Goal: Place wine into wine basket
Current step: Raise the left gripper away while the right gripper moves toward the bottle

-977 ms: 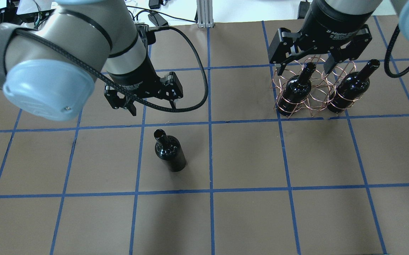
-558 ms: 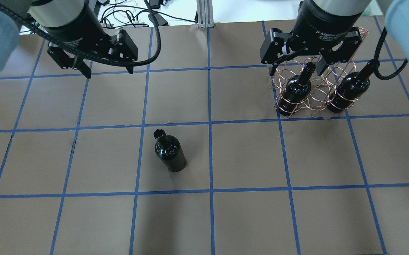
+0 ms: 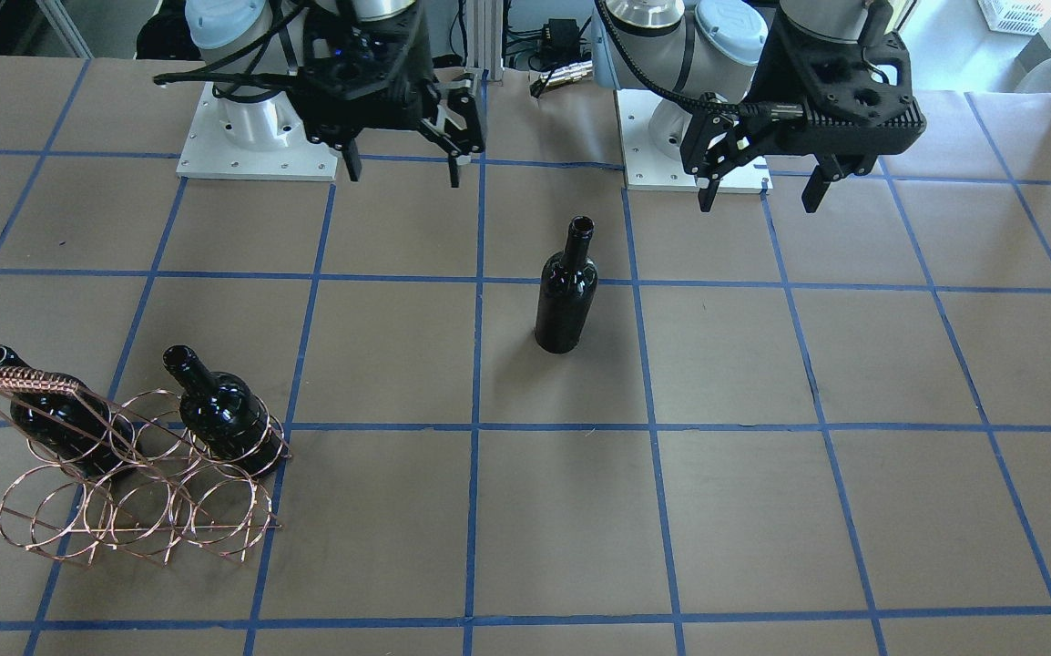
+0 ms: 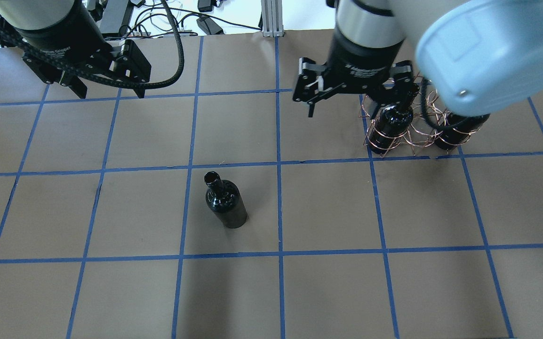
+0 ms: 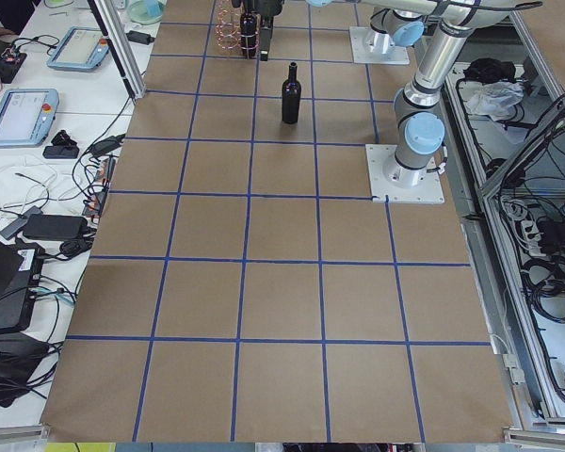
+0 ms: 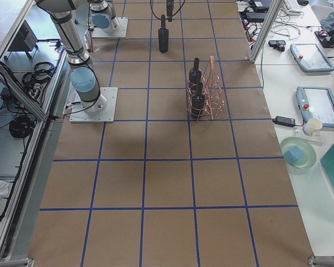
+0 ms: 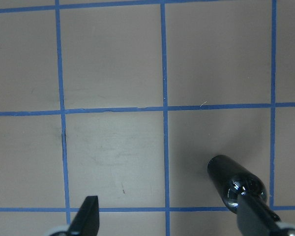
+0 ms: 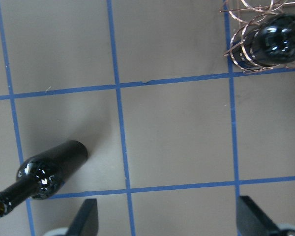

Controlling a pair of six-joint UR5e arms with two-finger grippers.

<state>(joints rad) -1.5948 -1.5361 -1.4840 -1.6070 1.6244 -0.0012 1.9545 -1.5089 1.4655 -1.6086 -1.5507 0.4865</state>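
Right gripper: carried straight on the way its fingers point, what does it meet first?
Bare table, most likely. The right gripper points down, open, and its wrist view shows only brown paper between the fingers; the standing wine bottle lies off to one side.

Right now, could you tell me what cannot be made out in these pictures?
- Overhead view: the right arm's pale blue cap covers the neck of the rightmost glossy black glass bottle and part of the copper wire rack.
- Overhead view: the right hand hides the other racked bottle's neck.
- Left wrist view: the left hand's finger hides the standing black bottle's mouth.
- Exterior left view: rack tiny at the top edge.
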